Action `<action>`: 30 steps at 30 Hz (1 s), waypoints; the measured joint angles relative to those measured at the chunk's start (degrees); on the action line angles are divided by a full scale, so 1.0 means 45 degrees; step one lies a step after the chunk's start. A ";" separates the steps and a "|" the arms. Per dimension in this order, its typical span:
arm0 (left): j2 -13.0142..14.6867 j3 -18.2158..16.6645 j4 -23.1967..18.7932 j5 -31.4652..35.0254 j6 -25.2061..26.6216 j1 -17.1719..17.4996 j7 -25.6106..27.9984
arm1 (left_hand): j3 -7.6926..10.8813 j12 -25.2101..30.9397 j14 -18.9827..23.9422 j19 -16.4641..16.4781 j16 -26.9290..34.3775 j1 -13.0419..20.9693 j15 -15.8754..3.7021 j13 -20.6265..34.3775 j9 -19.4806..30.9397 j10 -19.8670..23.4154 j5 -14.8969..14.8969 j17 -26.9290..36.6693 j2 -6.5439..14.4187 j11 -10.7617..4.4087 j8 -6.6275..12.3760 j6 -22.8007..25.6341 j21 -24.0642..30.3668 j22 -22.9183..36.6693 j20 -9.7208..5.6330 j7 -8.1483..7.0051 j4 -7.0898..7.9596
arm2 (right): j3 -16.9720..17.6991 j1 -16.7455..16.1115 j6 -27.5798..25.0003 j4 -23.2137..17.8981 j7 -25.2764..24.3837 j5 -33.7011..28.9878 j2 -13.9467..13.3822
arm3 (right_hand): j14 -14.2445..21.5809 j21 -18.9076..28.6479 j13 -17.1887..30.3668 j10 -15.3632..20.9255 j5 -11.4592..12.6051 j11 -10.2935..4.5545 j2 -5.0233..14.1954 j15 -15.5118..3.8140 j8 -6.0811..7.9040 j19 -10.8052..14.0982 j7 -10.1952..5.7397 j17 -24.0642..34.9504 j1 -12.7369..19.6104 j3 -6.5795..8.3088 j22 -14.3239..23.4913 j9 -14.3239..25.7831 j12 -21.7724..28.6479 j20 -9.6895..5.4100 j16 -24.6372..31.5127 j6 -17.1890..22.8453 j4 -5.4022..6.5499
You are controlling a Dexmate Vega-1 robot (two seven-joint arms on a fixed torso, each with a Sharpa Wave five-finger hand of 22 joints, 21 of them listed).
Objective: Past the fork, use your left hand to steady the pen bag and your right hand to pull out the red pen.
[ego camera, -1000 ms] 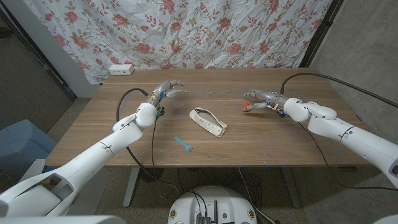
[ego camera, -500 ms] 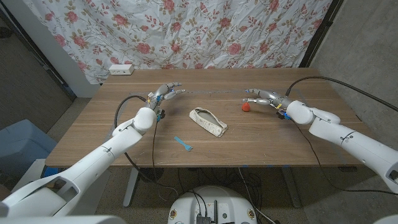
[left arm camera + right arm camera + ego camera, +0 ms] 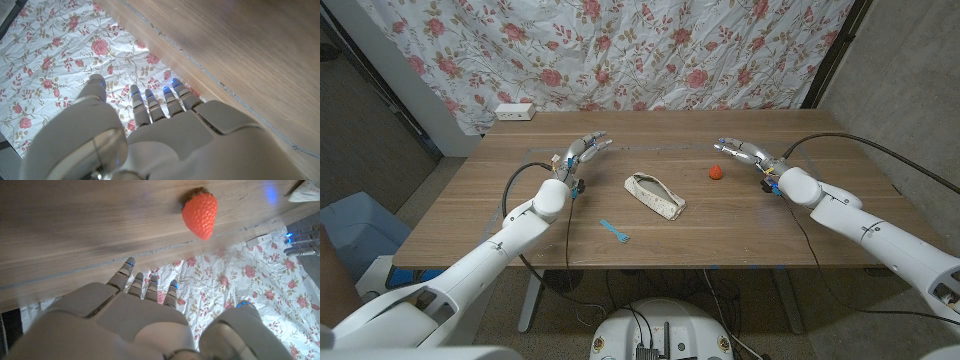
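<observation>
Both hands hold nothing, fingers spread — left hand (image 3: 582, 150) upper left, right hand (image 3: 740, 152) upper right beside a strawberry (image 3: 716, 171). The pen bag (image 3: 655, 195) lies mid-counter (image 3: 770, 225) — blue fork (image 3: 615, 231) below it.

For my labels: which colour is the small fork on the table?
Light blue: the small plastic fork shows best in the head view.

Both arms reach in over the table. The left hand (image 3: 582, 150) is at ten o'clock, empty, fingers spread. The right hand (image 3: 742, 152) is at two o'clock, empty, fingers extended and apart.
</observation>
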 measured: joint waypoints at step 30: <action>-0.1960 -0.0307 0.3375 -0.1675 -0.2225 -0.0273 0.0335 | 0.0136 0.0000 -0.0105 -0.0227 0.0000 -0.0806 -0.0032 0.0001 0.0004 -0.0338 0.0000 -0.0003 0.0572 0.0107 0.0000 -0.0705 0.0058 -0.0057 -0.0228 0.0251 0.0244 | 0.1455 -0.0711 0.2107 0.1596 -0.1464 0.5086 0.1473 | 0.0952 0.0146 -0.0057 0.0549 0.0000 -0.0095 0.0356 -0.0546 -0.0064 0.0861 0.0482 -0.0352 -0.0354 -0.0091 0.0001 0.0003 -0.0041 -0.0587 0.0151 0.0290 0.0299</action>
